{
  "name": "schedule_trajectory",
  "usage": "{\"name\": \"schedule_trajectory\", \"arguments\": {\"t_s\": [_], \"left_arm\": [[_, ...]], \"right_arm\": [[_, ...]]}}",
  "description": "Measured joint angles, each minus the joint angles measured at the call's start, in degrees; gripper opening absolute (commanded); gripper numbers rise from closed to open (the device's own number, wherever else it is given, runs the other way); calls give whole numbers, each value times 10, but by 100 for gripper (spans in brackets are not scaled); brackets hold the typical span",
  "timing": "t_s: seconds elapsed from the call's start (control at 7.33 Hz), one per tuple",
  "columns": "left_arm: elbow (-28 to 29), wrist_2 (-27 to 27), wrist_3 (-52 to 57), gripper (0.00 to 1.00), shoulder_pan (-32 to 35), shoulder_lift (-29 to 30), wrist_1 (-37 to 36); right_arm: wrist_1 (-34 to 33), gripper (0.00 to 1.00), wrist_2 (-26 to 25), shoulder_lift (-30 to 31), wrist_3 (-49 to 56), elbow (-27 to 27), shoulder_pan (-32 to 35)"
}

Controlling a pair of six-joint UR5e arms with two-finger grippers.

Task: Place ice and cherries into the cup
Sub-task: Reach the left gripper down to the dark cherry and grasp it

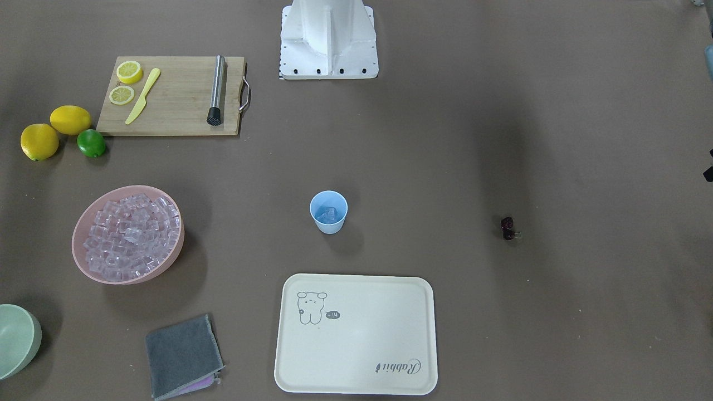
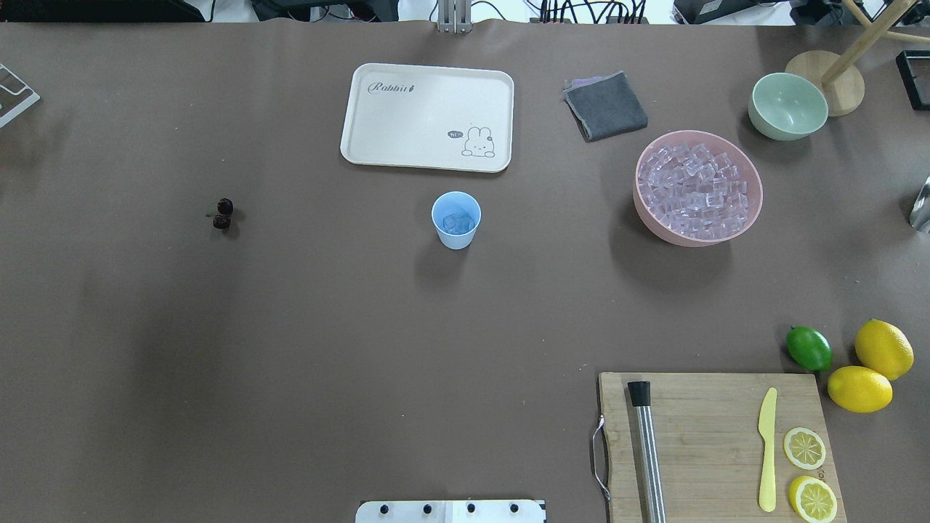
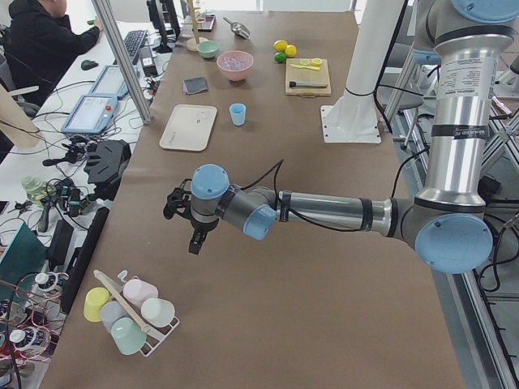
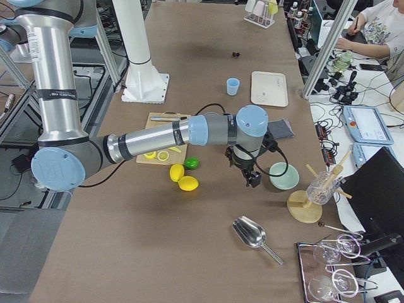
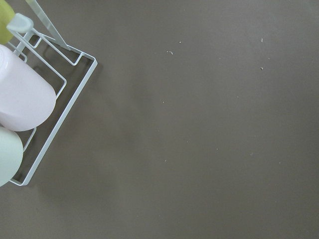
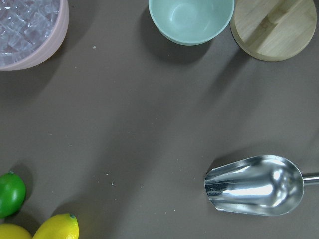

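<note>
The light blue cup [image 1: 328, 211] stands upright mid-table, also in the overhead view [image 2: 456, 219], with some ice [image 2: 458, 223] in it. More ice [image 2: 694, 187] fills the pink bowl [image 1: 83, 253]. The cherries [image 2: 222, 214] lie on the table far on my left side, on the right in the front view [image 1: 508, 228]. My left gripper [image 3: 197, 241] hangs above the table's left end near a cup rack. My right gripper [image 4: 252, 178] hangs beyond the pink bowl, near the pale green bowl. Both show only in the side views, and they are open.
A cream tray [image 2: 363, 145] lies beyond the cup. A grey cloth [image 2: 605, 106], a pale green bowl [image 2: 787, 105], a cutting board [image 2: 697, 428] with muddler, knife and lemon slices, a lime [image 2: 809, 348], two lemons and a metal scoop [image 6: 254, 185] are on my right. A cup rack [image 3: 130, 312] stands far left.
</note>
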State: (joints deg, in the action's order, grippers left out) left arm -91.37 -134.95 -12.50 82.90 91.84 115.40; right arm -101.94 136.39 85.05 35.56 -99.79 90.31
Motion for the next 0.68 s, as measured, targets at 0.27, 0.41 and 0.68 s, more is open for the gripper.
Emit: {"name": "schedule_trajectory", "arguments": {"t_s": [0.27,0.41,0.68], "left_arm": [[-2,-1,-1,98,0,2,0],[-1,3,0,98,-14,4,2],[-6,56,-45,98,-58,32,4]], "right_arm": [[25,99,-1,1,2,28,0],[44,99,-1,0,3,46,0],[64,99,0,-7,1,75,0]]}}
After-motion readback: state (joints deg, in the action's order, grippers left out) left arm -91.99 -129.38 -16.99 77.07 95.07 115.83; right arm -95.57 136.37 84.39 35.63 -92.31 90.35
